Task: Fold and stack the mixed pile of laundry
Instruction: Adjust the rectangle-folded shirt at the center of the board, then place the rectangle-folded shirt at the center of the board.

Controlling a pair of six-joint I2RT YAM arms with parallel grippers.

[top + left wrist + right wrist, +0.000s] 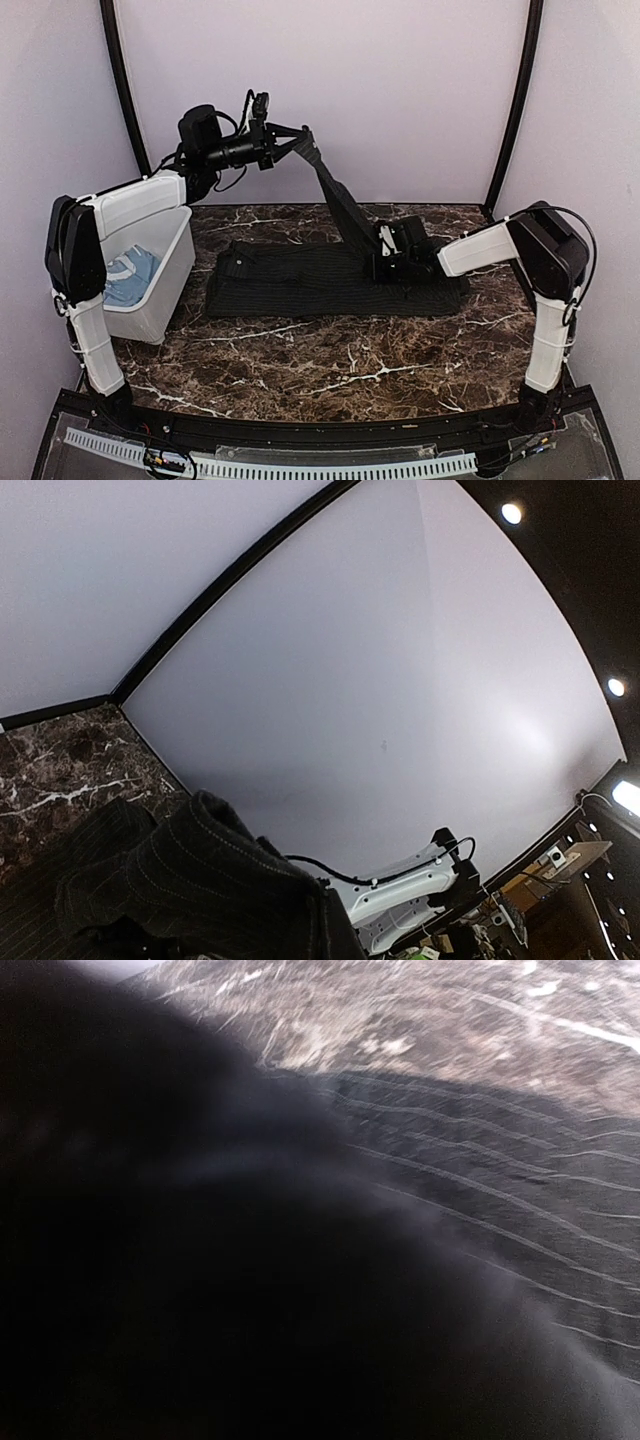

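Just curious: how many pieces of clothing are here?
2: a black shirt spread on the table, a light blue garment in the white bin. More may hide beneath.

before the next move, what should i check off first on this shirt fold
1. left end effector shut on black pinstriped fabric shirt, at its sleeve: ok
2. sleeve held up, stretched taut: ok
3. right end effector low on the shirt, open or shut: cannot tell
4. shirt body spread flat on brown marble table: ok
5. light blue soft T-shirt inside white plastic bin, off the fold area: ok
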